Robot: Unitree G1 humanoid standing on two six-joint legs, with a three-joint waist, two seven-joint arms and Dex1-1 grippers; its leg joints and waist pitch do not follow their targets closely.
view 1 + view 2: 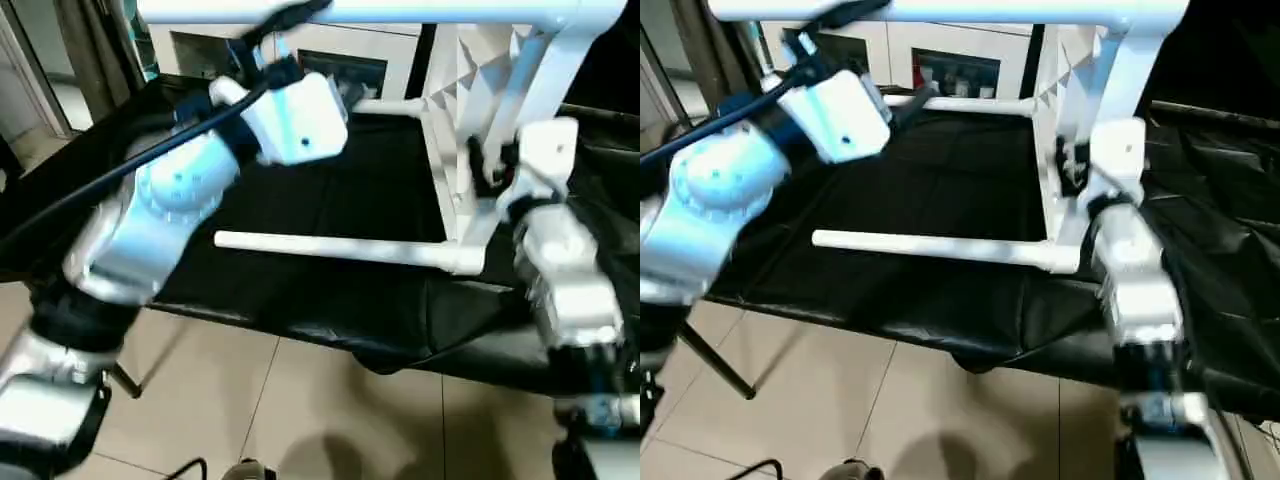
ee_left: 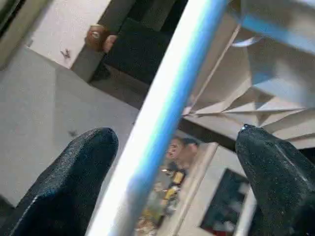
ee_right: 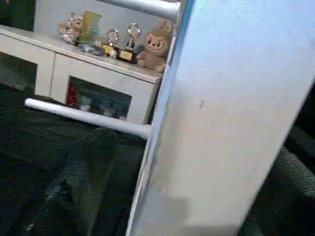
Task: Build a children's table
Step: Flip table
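Three legs jut leftward from the tabletop standing on edge at the right, the left gripper gaping around the top one, the right gripper's opening untellable.

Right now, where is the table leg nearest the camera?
In the left eye view the nearest leg juts horizontally from the tabletop's lower corner toward the robot's left, over the black cloth, beside the right forearm.

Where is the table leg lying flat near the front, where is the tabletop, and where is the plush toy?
front table leg [image 1: 330,247], left eye view, middle of the tube.
tabletop [image 1: 1058,130], right eye view, ribbed underside.
plush toy [image 3: 155,49], right wrist view, its face.
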